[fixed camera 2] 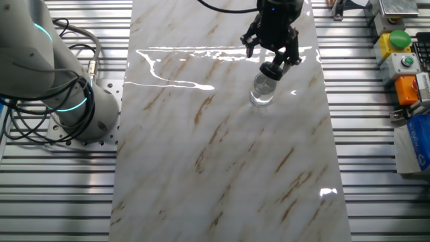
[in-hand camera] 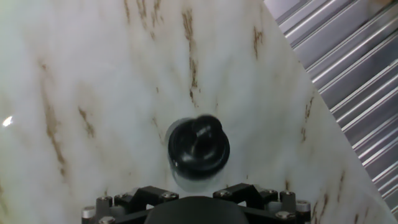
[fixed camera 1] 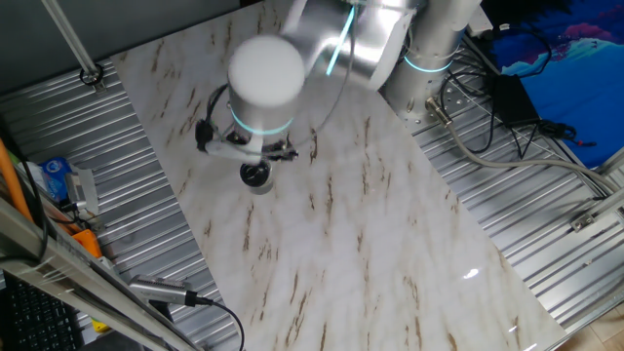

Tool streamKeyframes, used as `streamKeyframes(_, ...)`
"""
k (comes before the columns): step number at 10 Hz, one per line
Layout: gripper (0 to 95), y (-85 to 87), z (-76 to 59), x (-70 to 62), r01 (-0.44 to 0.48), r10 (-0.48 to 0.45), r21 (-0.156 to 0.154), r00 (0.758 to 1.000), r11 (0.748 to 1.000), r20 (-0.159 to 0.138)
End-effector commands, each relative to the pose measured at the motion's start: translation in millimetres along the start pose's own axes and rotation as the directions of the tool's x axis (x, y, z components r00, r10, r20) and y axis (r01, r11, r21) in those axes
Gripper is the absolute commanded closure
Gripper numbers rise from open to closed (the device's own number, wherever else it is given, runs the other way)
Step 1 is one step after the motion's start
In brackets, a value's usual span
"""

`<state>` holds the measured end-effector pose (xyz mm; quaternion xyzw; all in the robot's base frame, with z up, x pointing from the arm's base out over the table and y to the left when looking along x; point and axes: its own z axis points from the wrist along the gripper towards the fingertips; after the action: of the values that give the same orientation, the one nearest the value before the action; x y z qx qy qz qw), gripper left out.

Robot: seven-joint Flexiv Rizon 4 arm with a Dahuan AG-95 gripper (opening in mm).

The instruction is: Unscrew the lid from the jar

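Observation:
The jar (fixed camera 2: 261, 94) is small and clear and stands upright on the marble table top. The black lid (fixed camera 2: 271, 69) sits on its top. Both also show in one fixed view, the lid (fixed camera 1: 255, 175) just below the arm's wrist. My gripper (fixed camera 2: 272, 54) hangs right above the lid, its black fingers spread wider than the lid and not closed on it. In the hand view the lid (in-hand camera: 199, 147) is a blurred dark disc at centre, with the jar's clear wall (in-hand camera: 181, 179) showing around its lower edge. The fingers show along the bottom edge there.
The marble top (fixed camera 2: 222, 154) is flanked by ribbed metal decking (fixed camera 2: 376, 168). The arm's base (fixed camera 2: 67, 101) and cables stand to one side. Boxes with buttons (fixed camera 2: 403, 60) sit beyond the other edge. A cable and tool (fixed camera 1: 166, 292) lie off the near corner.

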<state>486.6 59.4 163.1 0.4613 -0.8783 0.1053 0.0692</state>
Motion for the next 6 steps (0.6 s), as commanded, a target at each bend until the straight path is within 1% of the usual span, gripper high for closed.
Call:
streamKeyframes(1, 0.0, -10.5, -18.2, 22.9, 0.071, -0.071, -0.022, 0.997, 0.997, 0.020)
streamKeyframes(2, 19.0, -14.9, -22.7, 31.0, 0.129, -0.128, -0.009, 0.991, 0.992, 0.026)
streamKeyframes(3, 19.0, -19.0, -24.6, 40.6, 0.176, -0.176, -0.001, 0.984, 0.984, 0.027)
streamKeyframes(4, 19.0, -20.6, -22.2, 50.5, 0.212, -0.213, 0.022, 0.976, 0.977, 0.035)
streamKeyframes(5, 38.0, -20.7, -19.2, 55.6, 0.230, -0.231, 0.031, 0.972, 0.973, 0.047)
streamKeyframes(6, 38.0, -19.3, -16.4, 56.4, 0.227, -0.228, 0.034, 0.972, 0.973, 0.055)
